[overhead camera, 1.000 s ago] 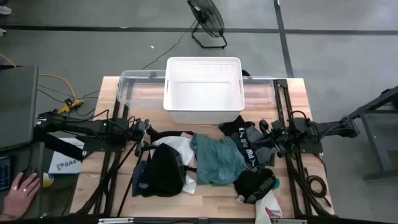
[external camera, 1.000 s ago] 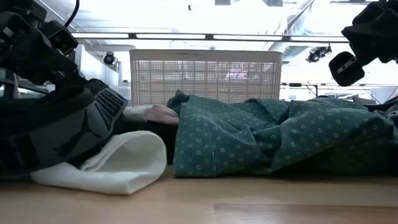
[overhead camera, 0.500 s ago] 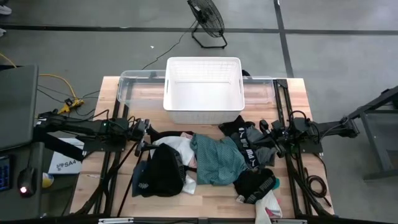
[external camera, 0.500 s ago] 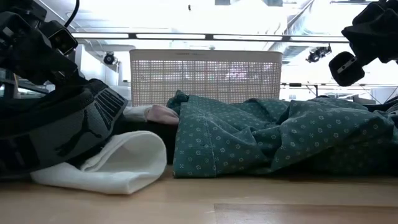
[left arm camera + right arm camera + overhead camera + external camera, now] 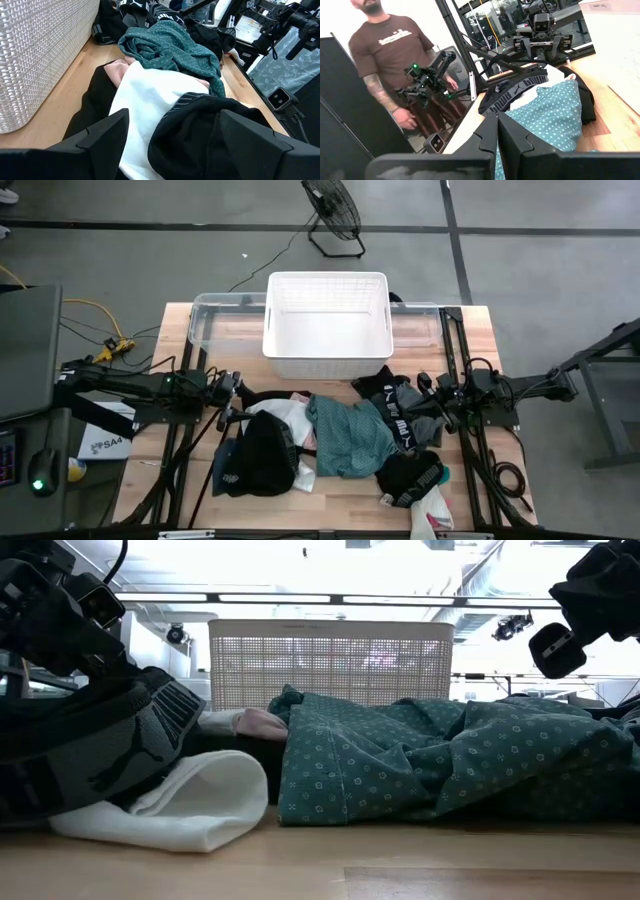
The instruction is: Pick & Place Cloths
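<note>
Here, "PUMA" on black cloth, left end effector spread, right end effector clenched empty.

Even, bright overhead light in the high view; soft, short shadows under the white basket. Low view strongly backlit: ceiling blown out to white glare, near black cloth in dark shade. Right wrist view washed pale; near fingers soft, out of focus.
</note>
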Motion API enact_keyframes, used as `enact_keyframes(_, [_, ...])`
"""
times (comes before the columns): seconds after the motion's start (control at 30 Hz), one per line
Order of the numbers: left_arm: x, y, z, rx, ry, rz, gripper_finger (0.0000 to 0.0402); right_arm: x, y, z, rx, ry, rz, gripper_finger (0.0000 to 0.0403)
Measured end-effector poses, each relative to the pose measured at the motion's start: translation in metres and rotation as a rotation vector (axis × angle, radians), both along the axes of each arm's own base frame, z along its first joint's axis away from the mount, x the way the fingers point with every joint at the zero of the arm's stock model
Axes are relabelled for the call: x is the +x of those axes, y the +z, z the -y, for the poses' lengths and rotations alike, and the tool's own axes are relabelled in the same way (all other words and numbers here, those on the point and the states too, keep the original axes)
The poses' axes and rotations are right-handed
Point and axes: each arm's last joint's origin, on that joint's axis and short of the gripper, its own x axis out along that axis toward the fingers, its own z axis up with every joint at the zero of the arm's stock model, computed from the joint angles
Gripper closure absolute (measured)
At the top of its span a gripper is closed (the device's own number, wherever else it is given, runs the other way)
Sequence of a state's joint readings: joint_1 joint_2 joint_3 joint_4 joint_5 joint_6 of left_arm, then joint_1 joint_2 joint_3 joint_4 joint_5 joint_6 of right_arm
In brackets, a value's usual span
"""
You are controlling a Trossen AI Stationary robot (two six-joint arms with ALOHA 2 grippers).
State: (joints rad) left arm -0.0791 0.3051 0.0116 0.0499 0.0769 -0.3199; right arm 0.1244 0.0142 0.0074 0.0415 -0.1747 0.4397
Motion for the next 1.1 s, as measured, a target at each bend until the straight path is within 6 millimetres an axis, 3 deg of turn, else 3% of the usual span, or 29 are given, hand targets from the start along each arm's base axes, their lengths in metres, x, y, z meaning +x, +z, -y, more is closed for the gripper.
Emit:
enact_keyframes(0.83, [0.000, 0.001, 0.000, -0.007, 0.000, 0.007, 0.0097, 0.000, 0.000, 0.000, 0.000, 0.000, 0.000, 0.0398])
enact_keyframes(1.1, [0.001, 0.013, 0.001, -0.028, -0.016, 0.032, 0.0097, 0.000, 0.000, 0.000, 0.000, 0.000, 0.000, 0.0398])
